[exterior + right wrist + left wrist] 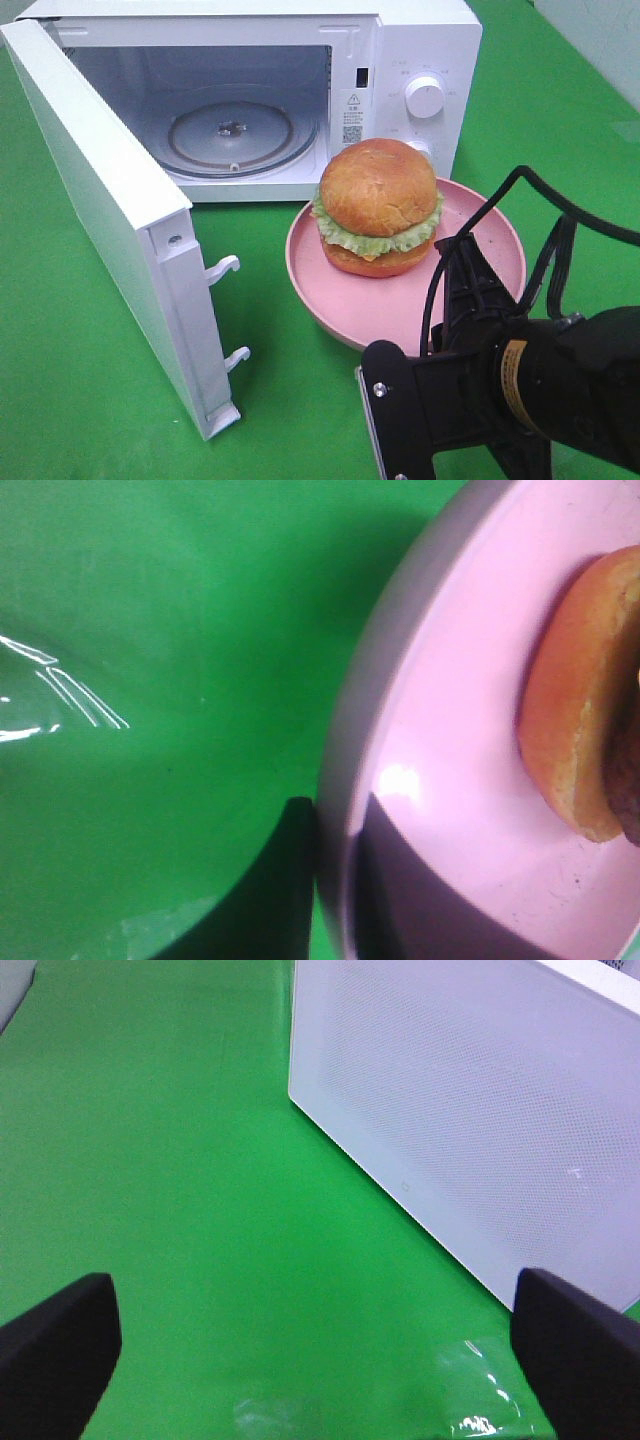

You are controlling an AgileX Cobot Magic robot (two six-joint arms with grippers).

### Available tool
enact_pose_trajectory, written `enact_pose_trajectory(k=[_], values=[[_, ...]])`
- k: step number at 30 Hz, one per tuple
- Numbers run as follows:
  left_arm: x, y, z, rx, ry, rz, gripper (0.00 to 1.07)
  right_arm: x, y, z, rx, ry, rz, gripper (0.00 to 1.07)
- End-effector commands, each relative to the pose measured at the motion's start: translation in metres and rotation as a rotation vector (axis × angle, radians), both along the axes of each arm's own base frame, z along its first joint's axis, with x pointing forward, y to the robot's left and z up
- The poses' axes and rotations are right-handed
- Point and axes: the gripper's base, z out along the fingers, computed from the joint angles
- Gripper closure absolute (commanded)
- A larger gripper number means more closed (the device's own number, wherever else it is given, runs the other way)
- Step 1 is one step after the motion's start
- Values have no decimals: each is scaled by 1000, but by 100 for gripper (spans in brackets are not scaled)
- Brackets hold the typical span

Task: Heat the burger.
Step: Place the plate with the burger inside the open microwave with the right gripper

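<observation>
Seeing the burger [378,205] sitting on the pink plate [400,312], just in front of the open microwave [420,40]. Pinching the plate's rim with the right fingers [466,268], closed on it. Holding the left fingers [60,1350] wide apart over the green counter [80,400], beside the microwave door [470,1110], gripping nothing.

A bright green cover [80,380] spreads over the tabletop, slightly glossy, catching white glints of light. A pale surface [600,35] shows at the far right corner.
</observation>
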Motion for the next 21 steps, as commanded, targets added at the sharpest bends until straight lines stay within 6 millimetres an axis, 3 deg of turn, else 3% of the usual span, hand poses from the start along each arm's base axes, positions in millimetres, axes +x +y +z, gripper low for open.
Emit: enact_pose_trajectory(k=[1, 9, 21], values=[[0, -1, 0, -7, -4, -7, 9, 10, -5, 3, -36, -32, 29, 107], [0, -1, 0, -7, -4, -7, 9, 24, -7, 2, -7, -2, 183, 107], [0, -1, 0, -7, -4, -7, 9, 31, -8, 3, 63, 14, 263, 107]])
